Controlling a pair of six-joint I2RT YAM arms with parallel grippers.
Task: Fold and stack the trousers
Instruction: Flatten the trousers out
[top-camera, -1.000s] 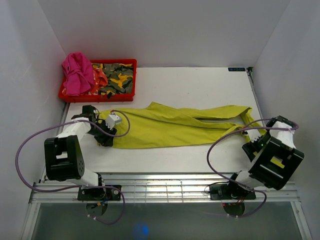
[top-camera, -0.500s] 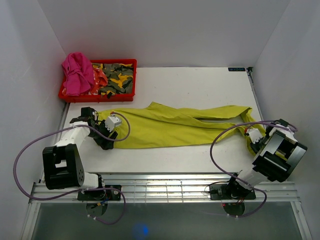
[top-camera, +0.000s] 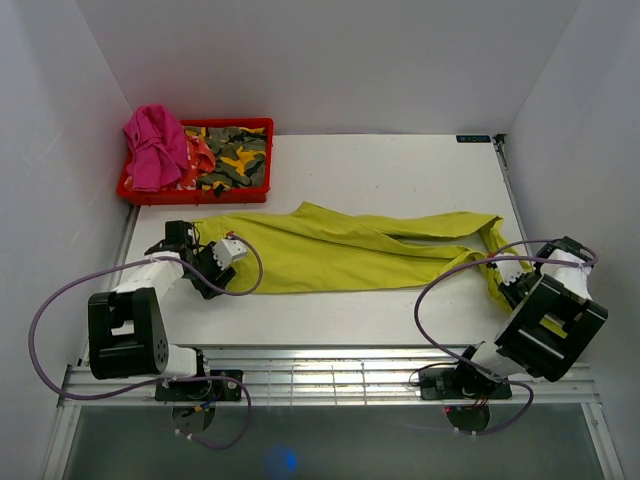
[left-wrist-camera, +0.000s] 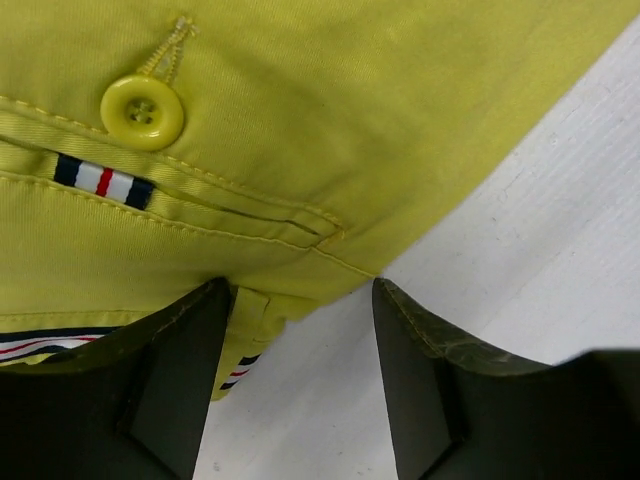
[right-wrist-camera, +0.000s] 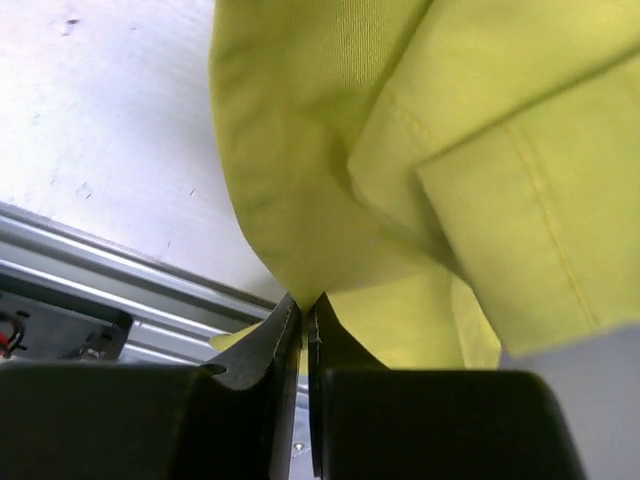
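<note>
Since the earlier frame both arms had shifted slightly. At lower right, the right claw (right-wrist-camera: 305, 300) had closed on a leg fold. The left claw (left-wrist-camera: 300, 290) was spread astride the waistband. The trousers (top-camera: 340, 250) lay mid-surface (top-camera: 400, 170), long axis left–right, waist pointing left.

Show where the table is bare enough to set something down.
Widest: white table beyond the lime yellow-green cloth trousers, right of the red plastic bin. Narrow strip along the near edge. Crowded around left gripper and right gripper.
</note>
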